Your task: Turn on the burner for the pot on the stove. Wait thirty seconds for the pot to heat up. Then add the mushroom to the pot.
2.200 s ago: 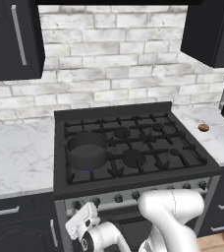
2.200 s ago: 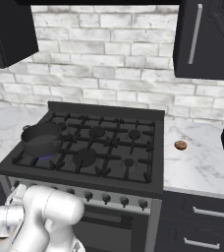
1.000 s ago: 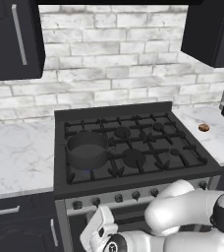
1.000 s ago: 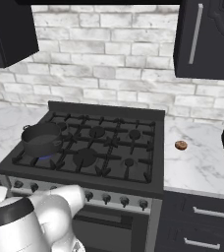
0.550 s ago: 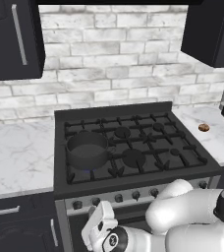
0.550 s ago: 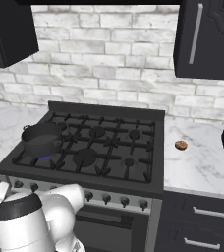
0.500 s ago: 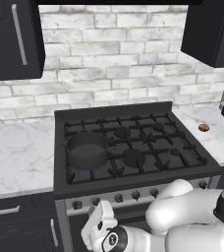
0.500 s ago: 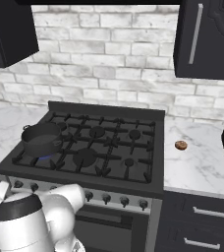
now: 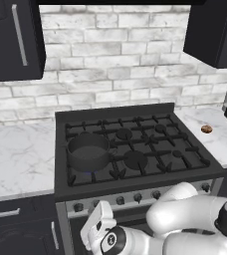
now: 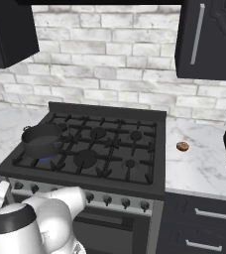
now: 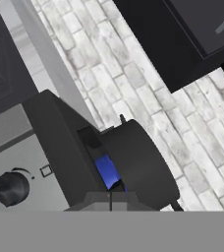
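Blue flame under pot [image 9: 88, 151] — mushroom [image 9: 206, 129] apart.

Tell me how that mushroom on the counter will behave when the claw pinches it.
The mushroom looks small and rounded, so it may roll or squirt out of a pinch. It sits apart from the stove on smooth marble counter, likely slippery. Probably light and soft; grip gently.
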Available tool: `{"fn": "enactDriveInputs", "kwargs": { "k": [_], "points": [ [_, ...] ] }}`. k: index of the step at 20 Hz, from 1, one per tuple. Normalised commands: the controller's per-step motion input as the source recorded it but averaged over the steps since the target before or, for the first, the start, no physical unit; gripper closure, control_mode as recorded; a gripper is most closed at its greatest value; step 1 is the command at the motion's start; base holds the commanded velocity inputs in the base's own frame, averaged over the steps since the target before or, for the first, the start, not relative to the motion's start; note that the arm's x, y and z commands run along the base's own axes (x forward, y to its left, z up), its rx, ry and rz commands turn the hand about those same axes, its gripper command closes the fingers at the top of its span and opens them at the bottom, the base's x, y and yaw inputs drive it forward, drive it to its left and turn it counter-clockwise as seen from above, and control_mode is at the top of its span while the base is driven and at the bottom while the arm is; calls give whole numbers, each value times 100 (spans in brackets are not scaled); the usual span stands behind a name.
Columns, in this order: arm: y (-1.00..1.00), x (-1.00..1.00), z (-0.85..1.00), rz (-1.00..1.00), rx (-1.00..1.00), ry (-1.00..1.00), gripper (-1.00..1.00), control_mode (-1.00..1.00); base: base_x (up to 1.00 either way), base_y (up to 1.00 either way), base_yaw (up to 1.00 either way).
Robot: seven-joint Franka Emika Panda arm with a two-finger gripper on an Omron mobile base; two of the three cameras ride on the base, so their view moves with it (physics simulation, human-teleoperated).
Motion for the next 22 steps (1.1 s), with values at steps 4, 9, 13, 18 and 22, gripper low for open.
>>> {"fn": "enactDriveInputs", "kwargs": {
  "k": [4, 9, 13, 18, 22],
  "points": [
    [0, 0, 0, 0, 0, 0, 100, -100, 0, 0, 0],
    [0, 0, 0, 0, 0, 0, 100, -100, 0, 0, 0],
    [0, 0, 0, 0, 0, 0, 100, -100, 0, 0, 0],
    [0, 0, 0, 0, 0, 0, 100, -100, 0, 0, 0],
    [0, 0, 0, 0, 0, 0, 100, -100, 0, 0, 0]
  ]
}}
